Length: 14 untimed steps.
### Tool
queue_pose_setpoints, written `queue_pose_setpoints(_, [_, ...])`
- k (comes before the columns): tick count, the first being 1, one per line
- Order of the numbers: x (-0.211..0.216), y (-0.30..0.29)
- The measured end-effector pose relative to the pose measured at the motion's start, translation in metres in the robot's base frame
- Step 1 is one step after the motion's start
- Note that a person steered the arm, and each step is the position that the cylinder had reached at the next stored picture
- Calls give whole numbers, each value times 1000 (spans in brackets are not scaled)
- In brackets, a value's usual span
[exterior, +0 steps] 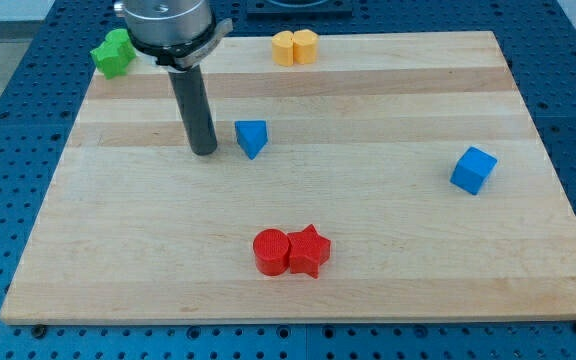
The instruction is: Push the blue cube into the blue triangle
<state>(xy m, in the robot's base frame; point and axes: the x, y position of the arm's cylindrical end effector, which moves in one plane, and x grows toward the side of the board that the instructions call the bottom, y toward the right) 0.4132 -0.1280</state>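
Observation:
The blue cube [474,169] sits on the wooden board [388,270] toward the view's right. The blue triangle [252,137] lies left of the board's middle, far from the cube. My tip [204,152] rests on the board just to the left of the blue triangle, with a small gap between them. The tip is far to the left of the blue cube.
A red cylinder [270,251] and a red star [308,250] touch each other near the view's bottom middle. A yellow-orange pair of blocks [295,47] sits at the top edge. A green block [113,53] sits at the top left corner.

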Motion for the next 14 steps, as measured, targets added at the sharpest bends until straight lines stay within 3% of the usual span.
queue_pose_setpoints(1, [47,9])
queue_pose_setpoints(3, [88,153])
queue_pose_setpoints(5, [91,315])
queue_pose_setpoints(6, [62,349])
queue_pose_setpoints(7, [24,349])
queue_pose_setpoints(9, [-9,310])
queue_pose_setpoints(11, [-8,409])
queue_pose_setpoints(12, [-2,403])
queue_pose_setpoints(14, [-1,295])
